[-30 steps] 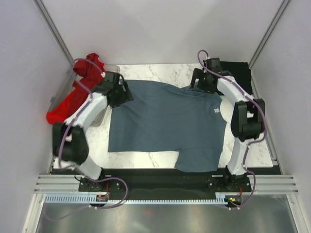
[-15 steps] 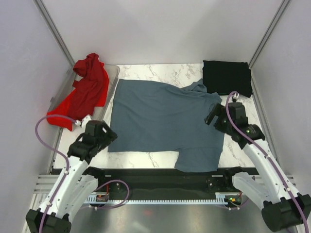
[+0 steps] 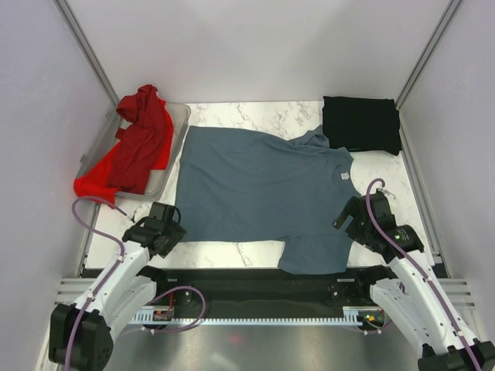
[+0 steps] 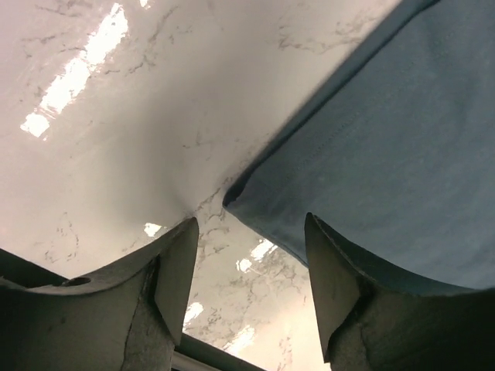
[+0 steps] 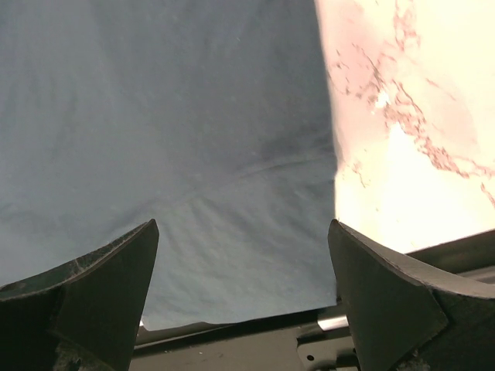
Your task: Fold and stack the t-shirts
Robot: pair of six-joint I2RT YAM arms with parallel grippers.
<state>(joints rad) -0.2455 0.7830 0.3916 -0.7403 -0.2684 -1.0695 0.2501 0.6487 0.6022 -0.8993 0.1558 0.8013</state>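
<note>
With the slate blue-grey t-shirt [image 3: 263, 185] lying flat on the surface [image 3: 232, 112], the left jaws stand open beside its near-left corner and the right jaws gape over its near-right edge; each, I'd say, should bite well onto cloth before lifting together.

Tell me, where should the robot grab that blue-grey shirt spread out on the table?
At a near corner of the blue-grey shirt, coming in low from the near edge. The cloth lies flat, so only its edges offer a lip to pinch. The left pincer hangs open right at the near left corner, probably the easiest start.
</note>
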